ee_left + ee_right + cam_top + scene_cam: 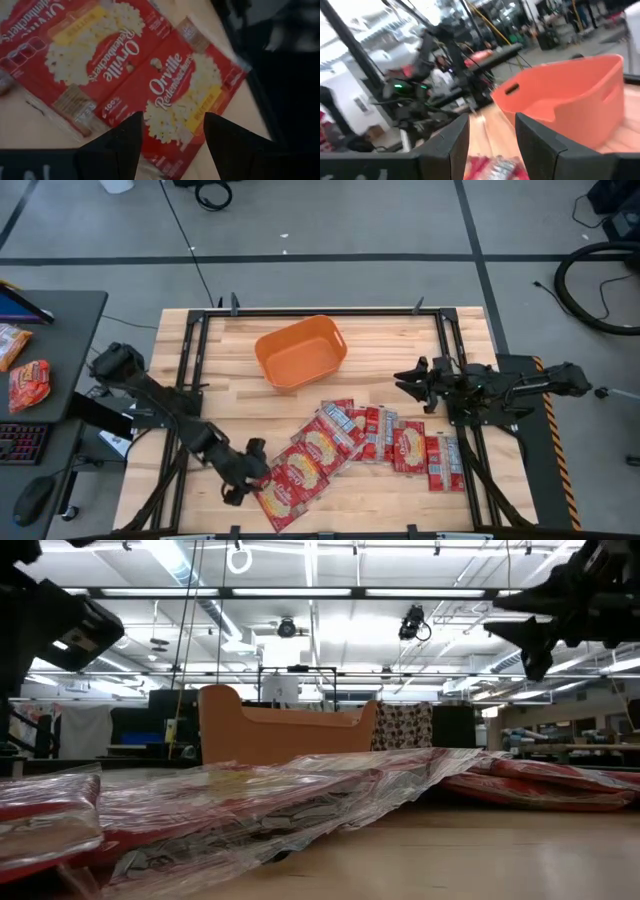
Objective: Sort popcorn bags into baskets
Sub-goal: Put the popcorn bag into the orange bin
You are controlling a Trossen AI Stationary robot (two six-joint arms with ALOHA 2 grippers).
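The left end effector sits low at the near left of the desk, right at the end of the row of bags. Its fingers are spread, one on each side of the endmost bag in the left wrist view — the bag lies flat beneath them and is not pinched. A second bag lies just beside it, the edges touching or overlapping.

The row of red bags runs from there toward the right across the near half of the desk, the packets overlapping one another in a loose fan.

The orange basket stands behind the row, near the middle of the desk and apart from the bags — nothing shows inside it.

The right end effector hangs above the desk at the right, pointed toward the basket, fingers apart and holding nothing.
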